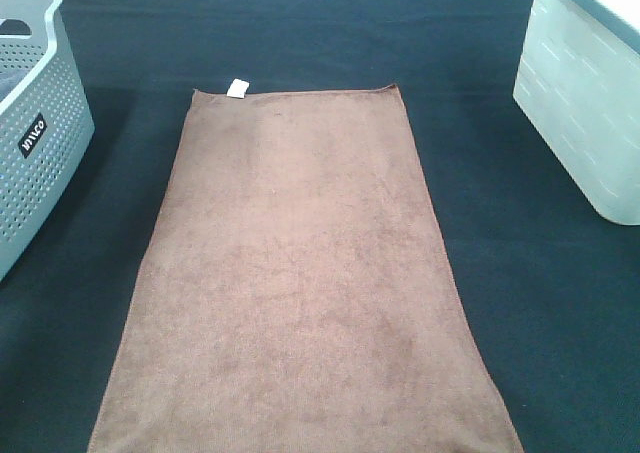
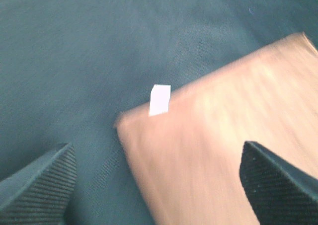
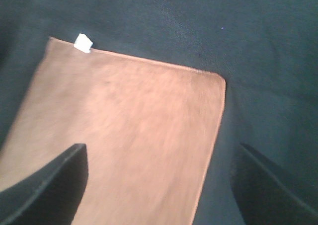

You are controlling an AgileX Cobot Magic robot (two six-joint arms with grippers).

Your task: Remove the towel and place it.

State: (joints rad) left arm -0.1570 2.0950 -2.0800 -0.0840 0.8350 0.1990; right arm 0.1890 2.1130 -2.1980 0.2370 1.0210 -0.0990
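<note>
The brown towel (image 1: 300, 283) lies flat and spread out on the dark table, its long side running from the far middle to the near edge. Its white tag (image 1: 237, 88) sticks out at the far left corner. Only blurred gripper tips show at the top edge of the exterior high view. The left gripper (image 2: 159, 185) is open and empty above the towel's tagged corner (image 2: 213, 145), with the tag (image 2: 160, 99) ahead of it. The right gripper (image 3: 164, 185) is open and empty above the towel's other far corner (image 3: 149, 135); the tag (image 3: 83, 42) shows there too.
A grey perforated basket (image 1: 35, 123) stands at the left edge. A white slotted bin (image 1: 585, 93) stands at the right edge. Dark cloth (image 1: 300, 33) covers the table around the towel.
</note>
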